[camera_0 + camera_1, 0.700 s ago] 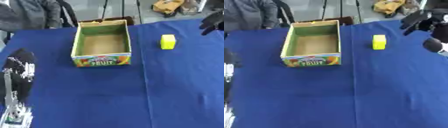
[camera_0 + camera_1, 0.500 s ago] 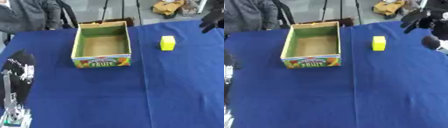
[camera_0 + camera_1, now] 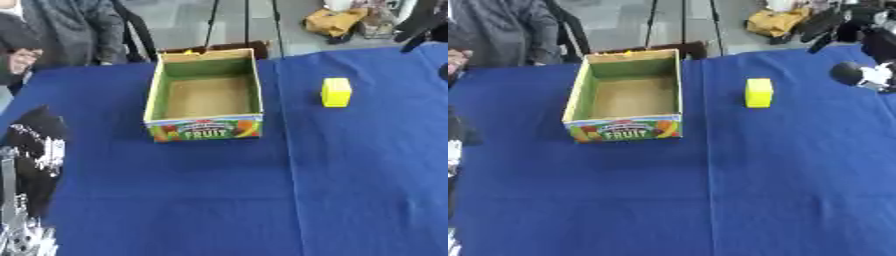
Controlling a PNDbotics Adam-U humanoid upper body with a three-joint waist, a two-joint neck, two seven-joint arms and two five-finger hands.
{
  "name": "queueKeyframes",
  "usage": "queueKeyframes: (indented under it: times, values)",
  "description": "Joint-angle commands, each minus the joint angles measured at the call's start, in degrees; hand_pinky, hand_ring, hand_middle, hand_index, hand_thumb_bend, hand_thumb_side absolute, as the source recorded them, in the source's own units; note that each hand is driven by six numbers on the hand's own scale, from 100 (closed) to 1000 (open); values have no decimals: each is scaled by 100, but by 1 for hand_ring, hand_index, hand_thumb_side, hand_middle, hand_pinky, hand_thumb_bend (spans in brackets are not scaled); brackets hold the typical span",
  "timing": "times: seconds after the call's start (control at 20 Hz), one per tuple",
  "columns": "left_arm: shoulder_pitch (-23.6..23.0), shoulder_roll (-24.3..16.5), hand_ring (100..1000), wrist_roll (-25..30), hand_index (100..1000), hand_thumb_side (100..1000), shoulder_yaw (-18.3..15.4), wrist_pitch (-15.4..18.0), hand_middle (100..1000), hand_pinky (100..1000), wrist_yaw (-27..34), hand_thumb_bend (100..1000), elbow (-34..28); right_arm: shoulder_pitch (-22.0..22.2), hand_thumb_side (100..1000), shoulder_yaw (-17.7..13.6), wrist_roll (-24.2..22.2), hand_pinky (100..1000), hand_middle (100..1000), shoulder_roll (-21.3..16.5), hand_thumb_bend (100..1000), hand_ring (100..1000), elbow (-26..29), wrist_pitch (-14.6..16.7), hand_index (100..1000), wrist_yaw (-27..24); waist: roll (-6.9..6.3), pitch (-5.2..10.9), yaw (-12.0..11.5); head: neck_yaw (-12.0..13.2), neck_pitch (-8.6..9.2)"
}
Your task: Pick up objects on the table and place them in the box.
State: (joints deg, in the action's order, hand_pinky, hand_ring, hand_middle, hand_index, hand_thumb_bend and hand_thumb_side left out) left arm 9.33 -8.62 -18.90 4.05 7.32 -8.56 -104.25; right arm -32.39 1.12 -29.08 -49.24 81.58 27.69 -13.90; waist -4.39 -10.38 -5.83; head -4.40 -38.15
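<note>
Yellow block (image 3: 336,92) sits on my blue counter (image 3: 262,200), right of the open "FRUIT" box (image 3: 206,97) and well apart from it. In the left eye view my left hand (image 3: 35,150) hangs above the table at the near-left edge; I cannot tell its fingers. In the right eye view my right hand (image 3: 833,25) hangs far right, beyond the block, fingers relaxed, holding nothing.

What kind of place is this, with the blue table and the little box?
Probably a robot demo or test area: a table under a blue cloth, an open FRUIT cardboard box beside a yellow block, tripod legs on bare floor behind.
</note>
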Motion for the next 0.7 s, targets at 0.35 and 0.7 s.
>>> queueKeyframes:
  times: [0.35,0.7]
  values:
    - [152,-134,588,247,783,631,101,132,595,567,131,494,-140,-965,561,79,-506,705,833,37,663,843,-1339,604,807,1082,38,-16,-125,-183,157]
    - [209,-134,586,407,784,637,177,212,594,566,224,494,-176,-1589,474,70,-755,778,891,283,705,919,-2248,1119,868,2028,23,-97,-217,-424,282]
